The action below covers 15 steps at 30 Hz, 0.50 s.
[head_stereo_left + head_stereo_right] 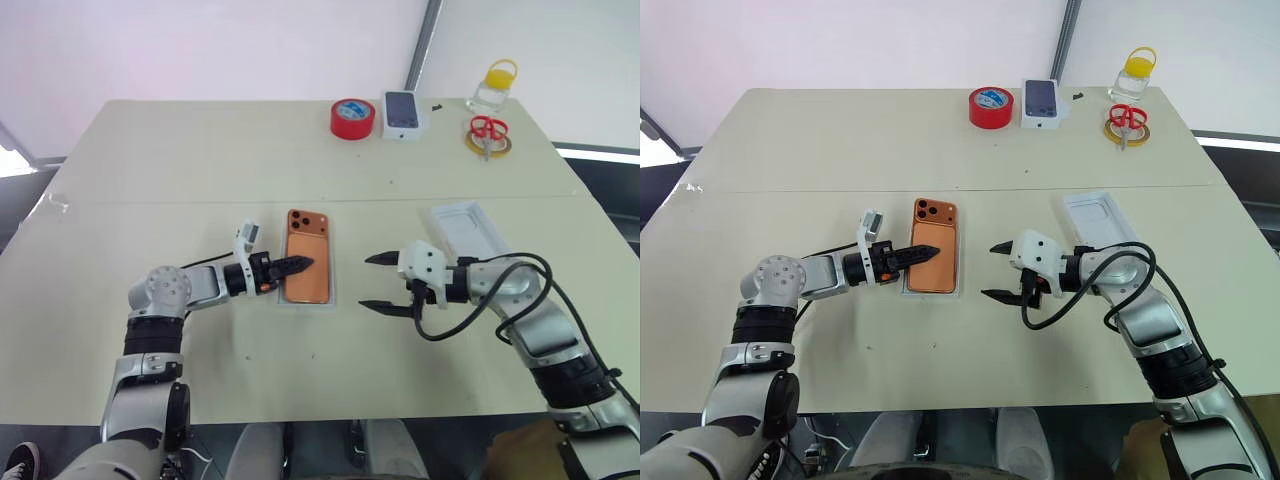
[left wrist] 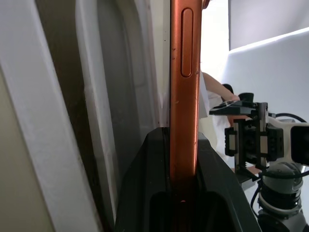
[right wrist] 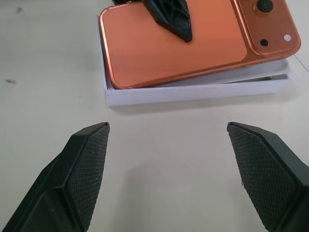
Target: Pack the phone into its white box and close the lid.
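No brand name or writing can be read on anything. The phone (image 1: 307, 262) sits back-up in the white box (image 3: 193, 92) at mid-table, one long side riding on the rim. The left gripper (image 1: 292, 267) pinches the phone's edge between nearly closed fingers; its wrist view shows the side button and a tray wall. The right gripper (image 1: 385, 283) hovers just beside the box, fingers spread wide, empty. The lid (image 1: 468, 230) lies further right, near the right arm

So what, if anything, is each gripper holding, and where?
Left gripper pinches the phone by its long side edge; right gripper is open, holding nothing.
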Tool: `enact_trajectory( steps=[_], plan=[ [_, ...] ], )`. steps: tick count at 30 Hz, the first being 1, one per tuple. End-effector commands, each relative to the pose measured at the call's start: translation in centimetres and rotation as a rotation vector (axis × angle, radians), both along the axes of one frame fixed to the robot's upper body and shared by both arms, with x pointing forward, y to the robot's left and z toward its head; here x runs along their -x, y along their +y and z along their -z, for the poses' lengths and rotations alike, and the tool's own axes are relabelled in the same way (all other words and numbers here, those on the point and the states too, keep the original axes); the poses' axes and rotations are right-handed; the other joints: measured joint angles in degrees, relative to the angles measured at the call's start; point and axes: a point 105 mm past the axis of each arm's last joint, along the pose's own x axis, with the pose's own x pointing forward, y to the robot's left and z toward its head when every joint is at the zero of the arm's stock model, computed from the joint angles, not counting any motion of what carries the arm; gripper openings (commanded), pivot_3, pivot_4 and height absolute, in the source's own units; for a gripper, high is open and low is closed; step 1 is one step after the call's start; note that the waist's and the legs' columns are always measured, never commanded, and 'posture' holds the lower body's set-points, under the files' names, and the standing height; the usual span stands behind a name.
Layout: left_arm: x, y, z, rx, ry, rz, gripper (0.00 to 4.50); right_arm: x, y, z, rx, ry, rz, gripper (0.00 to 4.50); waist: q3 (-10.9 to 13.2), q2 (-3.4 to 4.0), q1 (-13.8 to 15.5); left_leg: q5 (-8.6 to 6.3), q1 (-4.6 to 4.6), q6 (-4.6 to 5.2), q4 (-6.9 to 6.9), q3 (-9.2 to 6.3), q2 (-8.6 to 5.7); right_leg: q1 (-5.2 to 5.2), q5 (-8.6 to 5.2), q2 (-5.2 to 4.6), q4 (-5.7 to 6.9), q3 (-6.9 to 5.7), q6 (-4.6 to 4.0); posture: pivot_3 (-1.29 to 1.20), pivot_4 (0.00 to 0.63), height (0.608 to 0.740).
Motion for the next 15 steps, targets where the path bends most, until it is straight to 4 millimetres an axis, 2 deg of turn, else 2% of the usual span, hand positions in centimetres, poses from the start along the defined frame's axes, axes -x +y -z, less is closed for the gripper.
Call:
enact_trajectory(
  steps=[1, 5, 9, 15],
  plan=[
    [0.0, -0.2, -0.4, -0.050, -0.013, 0.024, 2.25, 0.3, 1.0, -0.4, -0.028, -0.036, -0.019, 4.14, 0.0, 0.00, 0.1, 0.00, 0.01, -0.01, 0.01, 0.00, -0.02, 0.00, 0.00, -0.02, 0.03, 0.01, 0.00, 0.00, 0.150, 0.740],
    [0.0, -0.3, -1.6, -0.049, -0.033, 0.045, 4.24, 0.2, 1.5, -0.1, -0.028, -0.042, -0.027, 4.14, 0.0, 0.00, 0.2, 0.04, 0.07, -0.06, 0.16, 0.00, -0.08, 0.04, 0.00, -0.07, 0.26, 0.06, 0.00, 0.00, 0.150, 0.740],
    [0.1, 0.0, -2.4, -0.053, -0.015, 0.076, 4.24, -0.2, 1.5, -0.2, -0.028, -0.052, -0.019, 4.14, 0.0, 0.00, -0.1, 0.16, 0.12, -0.09, 0.24, -0.01, -0.04, 0.04, 0.00, -0.02, 0.42, 0.07, -0.02, 0.00, 0.150, 0.740],
    [0.2, 0.4, -3.7, -0.146, -0.060, 0.100, 4.24, -0.3, 1.7, 0.1, -0.025, -0.054, -0.022, 4.14, 0.0, -0.01, -0.1, 0.17, 0.09, -0.11, 0.20, -0.03, 0.00, -0.04, 0.00, 0.04, 0.45, 0.08, -0.02, 0.00, 0.150, 0.740]
  ],
)
